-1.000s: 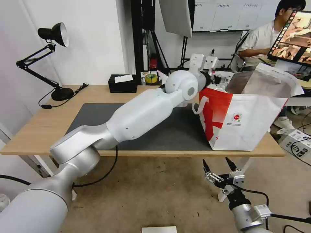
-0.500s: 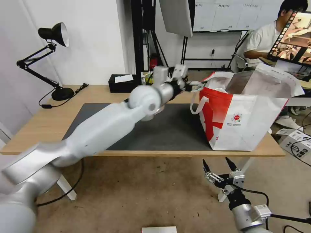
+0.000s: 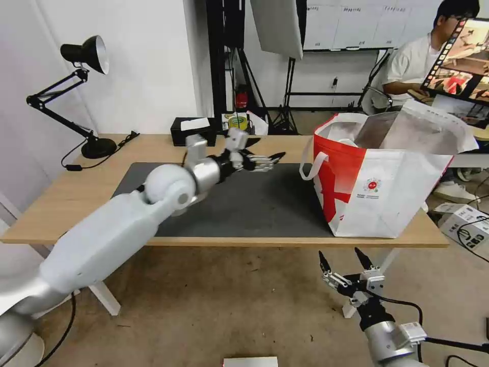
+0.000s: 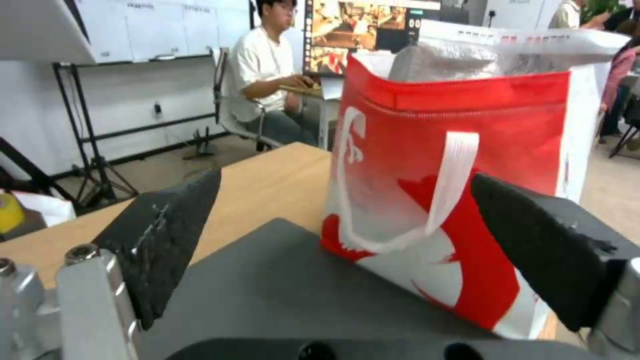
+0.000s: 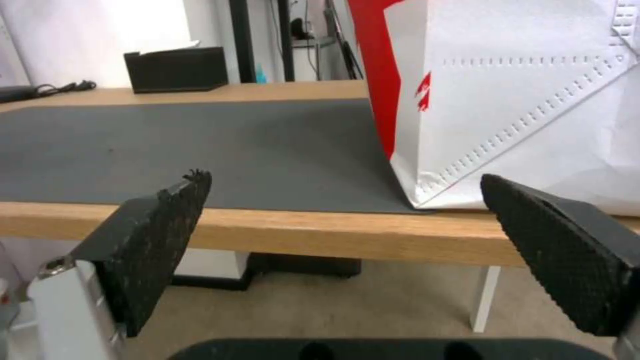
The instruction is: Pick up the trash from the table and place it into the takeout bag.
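Takeout bag [image 3: 377,188] stands open at the right end of the tabletop [image 3: 71,204], its base at the edge of the dark grey mat [image 3: 254,204]. Left end effector [image 3: 267,160] hovers over the mat, spread wide and empty, facing the bag's red side. Right end effector [image 3: 344,265] is held in front of the tabletop's front edge, also wide and empty.

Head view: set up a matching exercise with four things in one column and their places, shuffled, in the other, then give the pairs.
1. left gripper
2. right gripper
3. takeout bag
4. tissue box

A. far edge of the table
B. open, over the grey mat
C. right end of the table
D. open, in front of the table's near edge

Pairs: 1-B, 2-D, 3-C, 4-A
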You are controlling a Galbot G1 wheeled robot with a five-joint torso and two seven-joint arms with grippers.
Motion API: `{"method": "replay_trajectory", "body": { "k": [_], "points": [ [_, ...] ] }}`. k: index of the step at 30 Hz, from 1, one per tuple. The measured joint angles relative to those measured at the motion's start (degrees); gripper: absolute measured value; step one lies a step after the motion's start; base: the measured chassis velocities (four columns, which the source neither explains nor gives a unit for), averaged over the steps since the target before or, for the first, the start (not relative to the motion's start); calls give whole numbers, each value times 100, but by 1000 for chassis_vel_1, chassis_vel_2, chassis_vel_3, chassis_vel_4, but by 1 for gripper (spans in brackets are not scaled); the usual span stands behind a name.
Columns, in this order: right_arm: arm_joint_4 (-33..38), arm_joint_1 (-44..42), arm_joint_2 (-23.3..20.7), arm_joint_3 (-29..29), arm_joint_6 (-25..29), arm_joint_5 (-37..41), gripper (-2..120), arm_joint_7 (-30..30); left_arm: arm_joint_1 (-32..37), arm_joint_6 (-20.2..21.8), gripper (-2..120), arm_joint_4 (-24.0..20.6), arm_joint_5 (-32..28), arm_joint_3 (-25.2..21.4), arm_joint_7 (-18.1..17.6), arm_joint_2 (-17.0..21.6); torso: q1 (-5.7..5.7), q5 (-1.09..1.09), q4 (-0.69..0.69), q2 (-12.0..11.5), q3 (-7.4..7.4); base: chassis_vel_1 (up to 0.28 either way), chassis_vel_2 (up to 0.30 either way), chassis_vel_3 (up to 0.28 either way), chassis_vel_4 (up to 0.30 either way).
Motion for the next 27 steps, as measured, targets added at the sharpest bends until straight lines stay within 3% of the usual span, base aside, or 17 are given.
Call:
{"method": "replay_trajectory", "body": {
  "k": [2,6,7,9,10,14,17,22,24,25,26,27],
  "points": [
    [0,0,0,0,0,0,100,0,250,-53,100,-69,45,-181,143,119,0,-1,1,0,0,0,0,0,0],
    [0,0,-1,0,0,0,100,0,1342,-218,100,-326,378,-1054,552,516,0,-3,3,0,0,0,0,0,0],
    [0,0,-1,0,0,0,100,0,1342,-218,100,-326,378,-1054,552,516,0,-3,3,0,0,0,0,0,0],
    [0,0,0,1,0,0,100,2,1904,-273,100,-462,426,-1595,601,624,0,-1,0,0,0,0,0,0,0],
    [0,0,0,1,0,0,100,2,1904,-273,100,-462,426,-1595,601,624,0,-1,0,0,0,0,0,0,0],
    [0,0,0,0,0,0,100,1,2958,-535,100,-657,584,-2423,615,877,0,-1,1,0,0,0,0,0,0],
    [0,0,0,0,0,0,100,1,3365,-668,100,-679,676,-2708,613,883,-1,-2,5,0,0,0,0,0,0],
    [0,0,0,0,0,0,100,1,3697,-841,100,-631,736,-2936,604,778,0,-2,-4,0,0,0,0,0,0],
    [0,0,0,0,0,0,100,2,4225,-947,100,-713,824,-3481,607,706,1,-1,0,0,1,-25,-2,2,-14],
    [0,0,0,0,0,0,100,2,4225,-947,100,-713,824,-3481,607,706,1,-1,0,0,1,0,0,0,0],
    [0,-1,1,1,0,0,100,2,4663,-1050,100,-785,907,-3938,605,625,0,2,1,0,0,0,0,0,0],
    [0,-1,1,1,0,0,100,2,4663,-1050,100,-785,907,-3938,605,625,0,2,1,0,0,0,0,0,0]
  ]
}}
